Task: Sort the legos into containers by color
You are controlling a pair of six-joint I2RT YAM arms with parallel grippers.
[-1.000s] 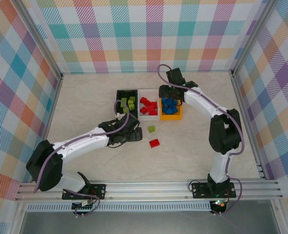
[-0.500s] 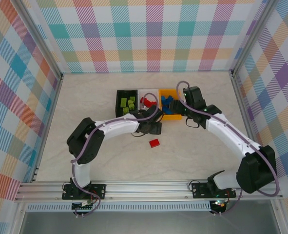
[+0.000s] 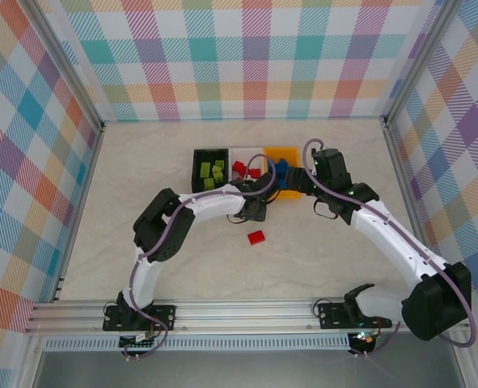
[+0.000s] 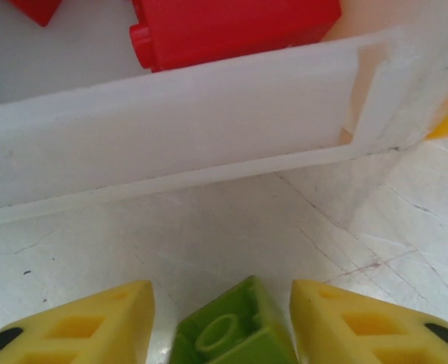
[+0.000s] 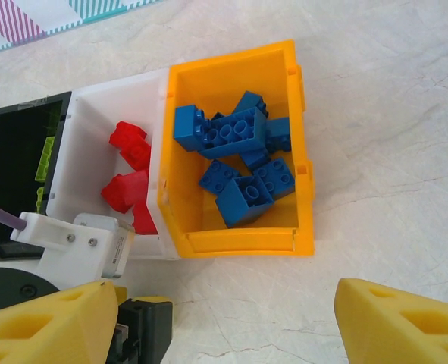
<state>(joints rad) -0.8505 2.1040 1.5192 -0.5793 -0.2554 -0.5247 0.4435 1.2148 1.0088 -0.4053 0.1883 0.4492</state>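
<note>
A lime green lego (image 4: 231,334) lies on the table just in front of the white container (image 4: 193,129). My left gripper (image 4: 222,303) is open around it, its yellow fingers (image 4: 95,322) close on both sides with a sliver of table showing at the left. From above, the left gripper (image 3: 255,208) covers that lego. A red lego (image 3: 256,238) lies loose nearer the arms. My right gripper (image 5: 227,326) hangs open and empty over the table in front of the orange container (image 5: 242,243), which holds blue legos (image 5: 239,136).
Black (image 3: 210,166), white (image 3: 247,168) and orange (image 3: 281,170) containers stand side by side mid-table, holding green, red and blue legos. The two grippers sit close together; the left gripper's body (image 5: 79,243) shows in the right wrist view. Plaid walls enclose the table.
The left arm swung right and forward to the green lego at the white container's front. The right arm drew back from over the orange container toward the right.
</note>
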